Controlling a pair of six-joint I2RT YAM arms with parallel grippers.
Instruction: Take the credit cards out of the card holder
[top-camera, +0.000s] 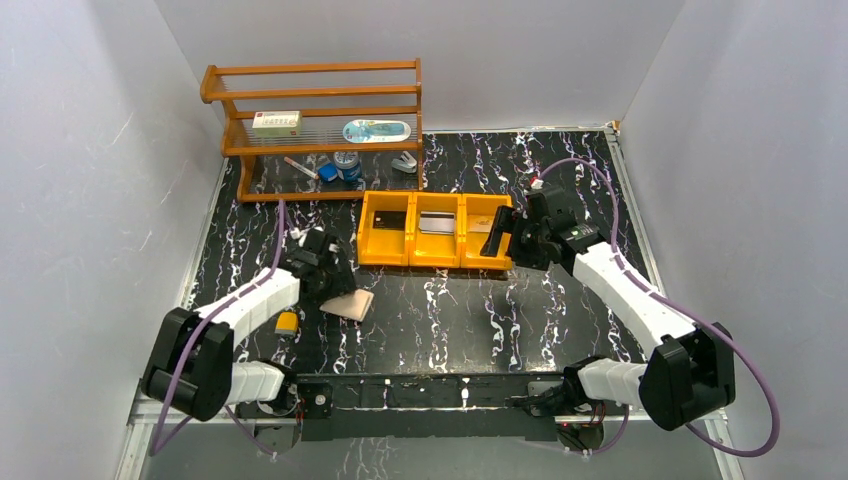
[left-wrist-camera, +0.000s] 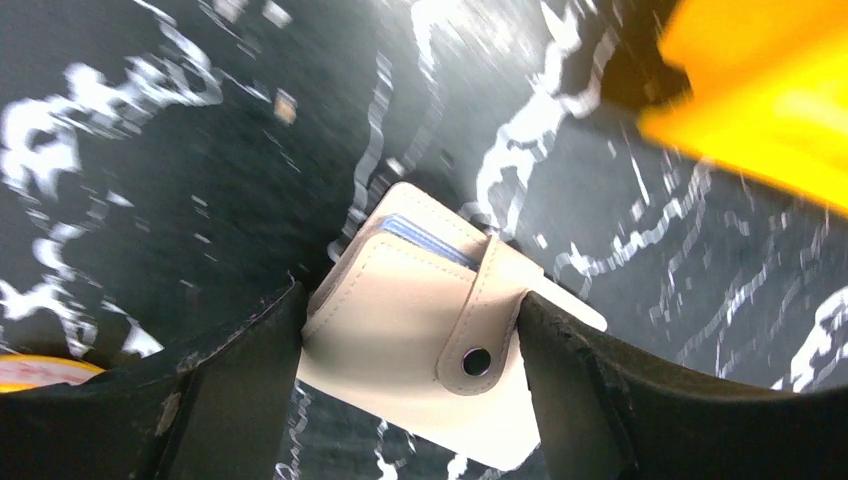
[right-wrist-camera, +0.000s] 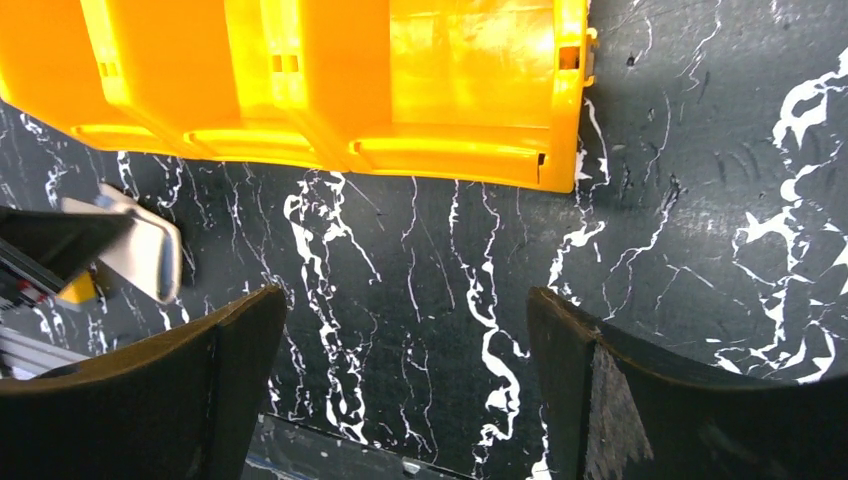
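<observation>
Tan card holder (left-wrist-camera: 400, 320), tab snapped closed (a bluish sleeve edge peeks out at its top), sits clamped between the fingers of the left tool (left-wrist-camera: 410, 335), low at the black marbled desk (top-camera: 440, 310). Nearby, an orange tray (top-camera: 437, 262) holds three credit cards (top-camera: 437, 222), one per compartment. At the tray's right end the right tool (right-wrist-camera: 405, 340) hangs spread wide, holding nothing.

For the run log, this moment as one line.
left gripper: shut on card holder | right gripper: open, empty | credit cards: three in orange tray

One holder (left-wrist-camera: 400, 330), one tray (top-camera: 437, 262) — three bins (top-camera: 385, 246). Three cards (top-camera: 437, 223) counted, one per bin — and one rack (top-camera: 315, 95).
</observation>
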